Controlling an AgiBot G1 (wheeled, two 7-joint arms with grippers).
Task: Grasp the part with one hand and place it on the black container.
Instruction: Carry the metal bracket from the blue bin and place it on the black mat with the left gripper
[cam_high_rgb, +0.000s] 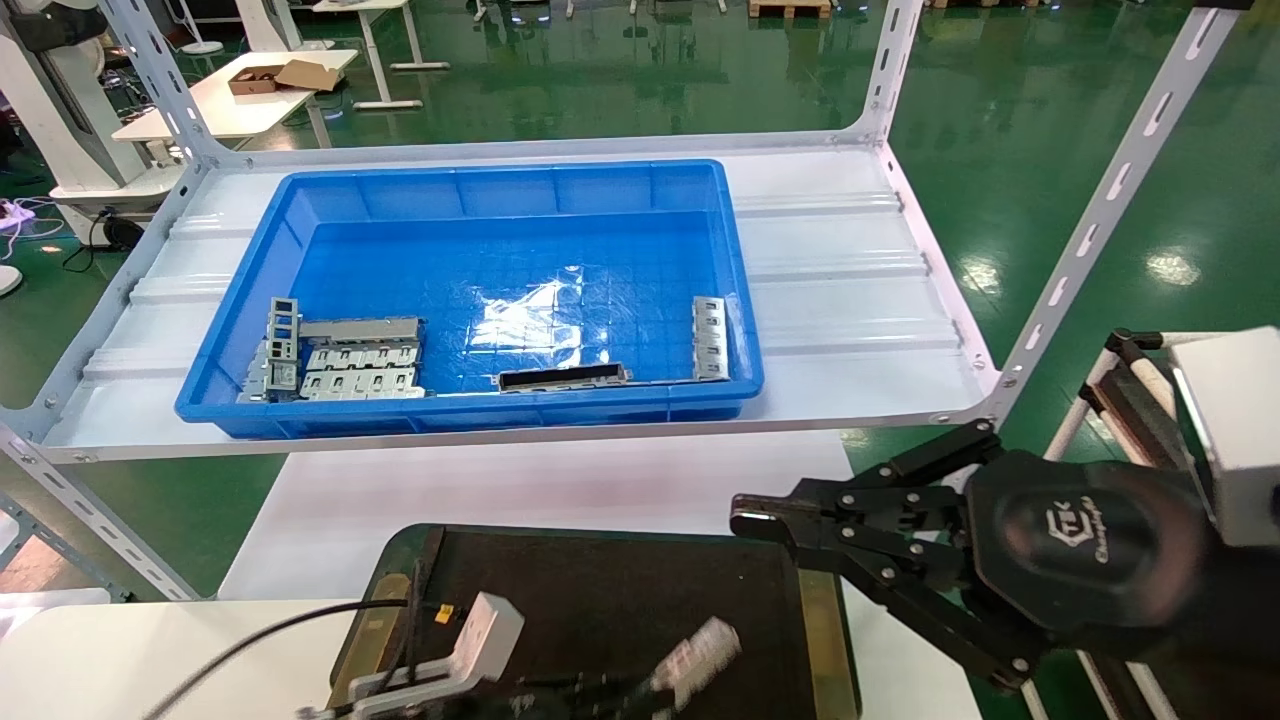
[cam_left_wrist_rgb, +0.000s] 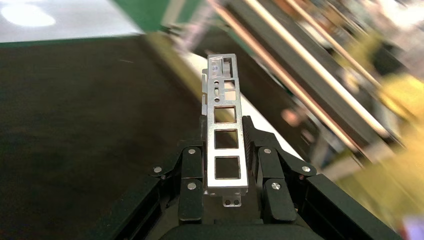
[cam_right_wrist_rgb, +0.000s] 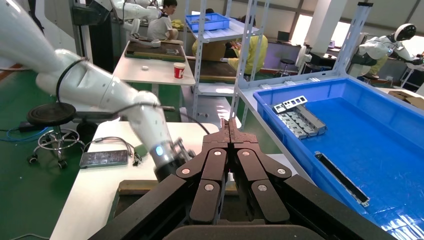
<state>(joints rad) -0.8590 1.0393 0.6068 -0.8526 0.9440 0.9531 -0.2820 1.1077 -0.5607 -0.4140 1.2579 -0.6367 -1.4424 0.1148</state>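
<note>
My left gripper (cam_left_wrist_rgb: 226, 165) was clenched on the part (cam_left_wrist_rgb: 224, 131), holding it just above the dark inside of the black container (cam_high_rgb: 790, 620) on the white counter (cam_high_rgb: 120, 640). My right gripper (cam_high_rgb: 760, 521) hung clenched on nothing by the container's right edge, below the blue bin (cam_high_rgb: 480, 190) on the shelf (cam_high_rgb: 840, 290).

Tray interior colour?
Matte black-brown inside the tray, with a worn brass-coloured rim; shows best in the head view.
</note>
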